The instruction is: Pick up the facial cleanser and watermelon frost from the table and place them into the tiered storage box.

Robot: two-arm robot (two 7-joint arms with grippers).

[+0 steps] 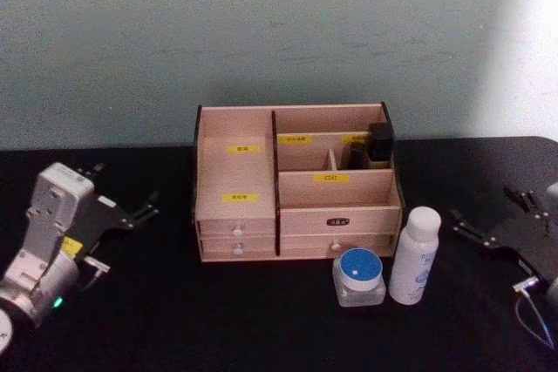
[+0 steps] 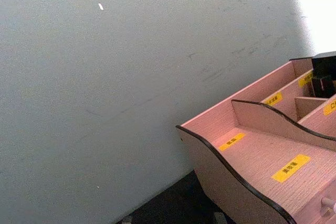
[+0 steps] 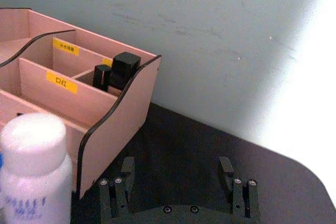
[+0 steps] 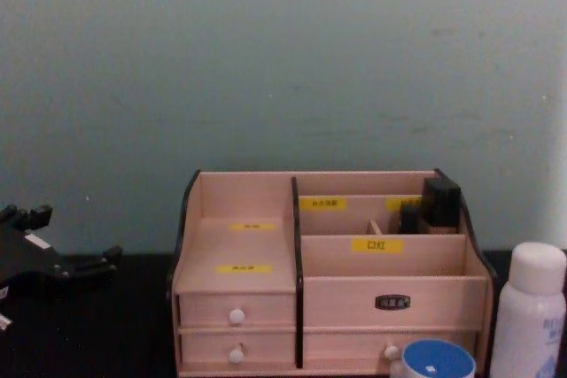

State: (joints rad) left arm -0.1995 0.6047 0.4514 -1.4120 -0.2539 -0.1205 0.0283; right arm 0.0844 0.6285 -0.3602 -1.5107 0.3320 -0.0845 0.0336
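Note:
The facial cleanser (image 1: 415, 254), a tall white bottle with pale blue print, stands upright on the black table in front of the tiered storage box's right end. To its left, the watermelon frost (image 1: 358, 276), a squat clear jar with a blue lid, stands close beside it. The tiered storage box (image 1: 296, 182) of pale wood sits mid-table against the wall. My right gripper (image 1: 493, 213) is held open in the air to the right of the bottle with nothing between its fingers. In the right wrist view the bottle (image 3: 34, 177) appears beside the box's end wall (image 3: 113, 124). My left gripper (image 1: 122, 187) hovers open, left of the box.
Black rectangular items (image 1: 378, 145) stand in the box's rear right compartment. Its other stepped compartments (image 2: 262, 156) look unfilled. A grey-green wall (image 4: 283, 59) rises right behind the box. Bare black tabletop (image 1: 218, 320) lies in front and to both sides.

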